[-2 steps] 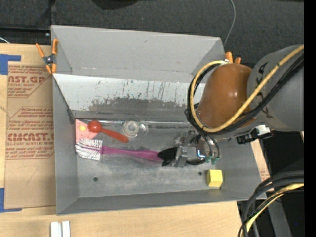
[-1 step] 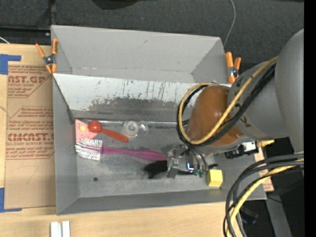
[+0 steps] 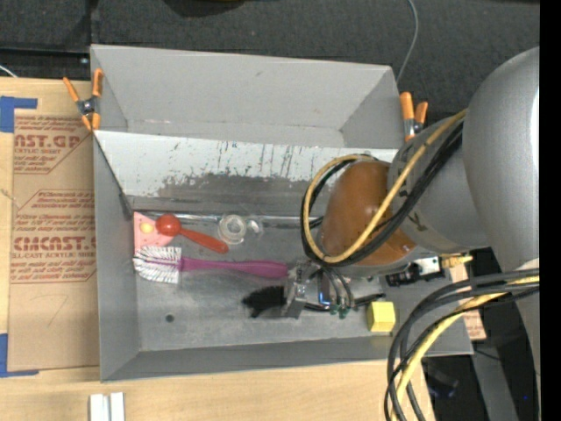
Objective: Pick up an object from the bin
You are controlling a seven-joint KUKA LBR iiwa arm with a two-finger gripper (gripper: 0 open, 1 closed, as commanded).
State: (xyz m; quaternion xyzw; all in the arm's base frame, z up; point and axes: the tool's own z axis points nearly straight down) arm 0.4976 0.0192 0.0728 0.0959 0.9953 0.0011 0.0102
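**A:** Where is the gripper (image 3: 302, 295)?

**B:** Low over the floor of the bin (image 3: 219, 103), in its near right part. It sits under the arm's orange cover (image 3: 359, 213) and the looped cables (image 3: 311, 209).

**A:** Released or clenched?

**B:** I cannot tell. The wrist and its wiring hide that.

**A:** What lies closest to it?

**B:** A small black thing (image 3: 261, 303) of ragged shape, flat on the floor just left of the gripper. Its right end reaches the gripper's tip. I cannot tell whether the two touch, or whether it is grasped.

**A:** And the rest?

**B:** A brush (image 3: 188, 266) lies a little farther back. Its white bristled head is at the left wall and its purple handle runs right, ending near the gripper. Just beyond it is an orange-red spoon (image 3: 184, 231), bowl to the left. A clear round cup (image 3: 233, 228) stands just right of the spoon, at the foot of the far slope. A yellow block (image 3: 381, 316) sits right of the gripper, near the near right corner, close under the arm.
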